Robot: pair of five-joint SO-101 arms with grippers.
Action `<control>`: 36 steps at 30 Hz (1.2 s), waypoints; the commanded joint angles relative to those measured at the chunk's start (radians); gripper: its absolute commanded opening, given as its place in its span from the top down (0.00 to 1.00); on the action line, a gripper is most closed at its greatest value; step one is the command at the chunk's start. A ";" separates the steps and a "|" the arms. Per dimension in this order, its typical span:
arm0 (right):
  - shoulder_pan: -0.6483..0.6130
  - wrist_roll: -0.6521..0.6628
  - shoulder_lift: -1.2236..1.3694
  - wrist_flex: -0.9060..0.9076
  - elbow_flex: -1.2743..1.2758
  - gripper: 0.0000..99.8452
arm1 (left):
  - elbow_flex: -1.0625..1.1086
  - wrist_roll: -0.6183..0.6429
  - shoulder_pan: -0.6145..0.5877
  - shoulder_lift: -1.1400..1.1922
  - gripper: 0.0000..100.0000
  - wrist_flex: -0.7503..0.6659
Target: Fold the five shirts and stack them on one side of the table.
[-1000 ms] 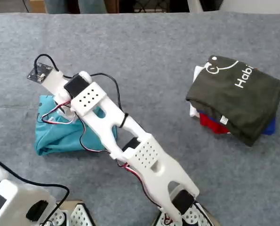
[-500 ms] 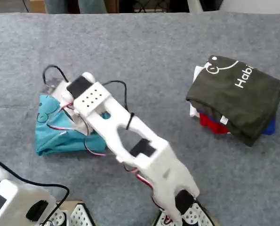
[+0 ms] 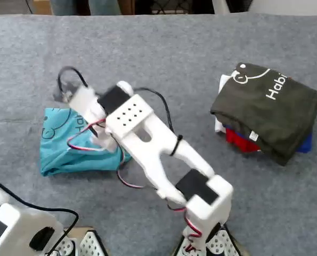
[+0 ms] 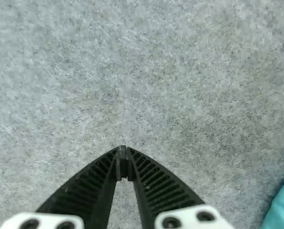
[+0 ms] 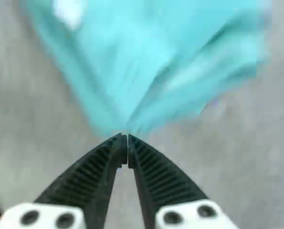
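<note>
High view: a teal shirt (image 3: 62, 152) is seen lying loosely bunched on the left part of the grey desk (image 3: 163, 58). It is well apart from the stack (image 3: 267, 112) at the right side, which is topped by a dark shirt (image 3: 270, 101) with red, blue and white cloth showing beneath.
Right arm: the right arm (image 3: 147, 133) is stretched from the near edge of the desk across to the right side of the teal shirt.
Right gripper: in the right wrist view the right gripper (image 5: 127, 140) is seen with its jaws pressed together. Teal cloth is gathered to a point at the tips, so a thin pinch of the shirt appears to be held, though the cloth is blurred.
Left gripper: the left gripper (image 4: 122, 151) is closed on nothing and is poised over bare desk, with an edge of teal cloth at the margin of its view.
Step judged: the teal shirt is taken to be the fifth and last one; the others appear to be stacked.
Risk of slipping: little cloth seems to be caught, so the hold could be lost if the shirt is pulled quickly or is gripped by the felt-like surface.
Risk of unfolding: with the shirt held at one corner, the rest could trail and fall open.
Risk to the stack: the pile sits unevenly and could be pushed askew if the shirt is dragged into it.
Risk of snagging: loose wires at the wrist hang just over the cloth and could be caught in it.
</note>
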 commanded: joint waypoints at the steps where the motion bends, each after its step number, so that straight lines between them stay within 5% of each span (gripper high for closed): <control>1: 0.002 -0.028 0.119 -0.103 -0.173 0.99 | -0.015 -0.008 0.012 -0.023 0.97 -0.006; 10: 0.003 -0.129 0.495 -0.132 -0.552 0.99 | -0.008 -0.005 0.002 -0.023 0.97 -0.005; 18: 0.008 -0.129 0.627 0.222 -0.760 0.99 | -0.008 -0.005 0.001 -0.025 0.97 -0.005; 25: 0.025 -0.129 0.489 0.216 -0.578 0.99 | -0.013 -0.005 0.004 -0.023 0.97 -0.006; 36: 0.000 -0.124 0.200 0.213 0.116 0.99 | -0.016 -0.003 0.013 -0.021 0.97 -0.012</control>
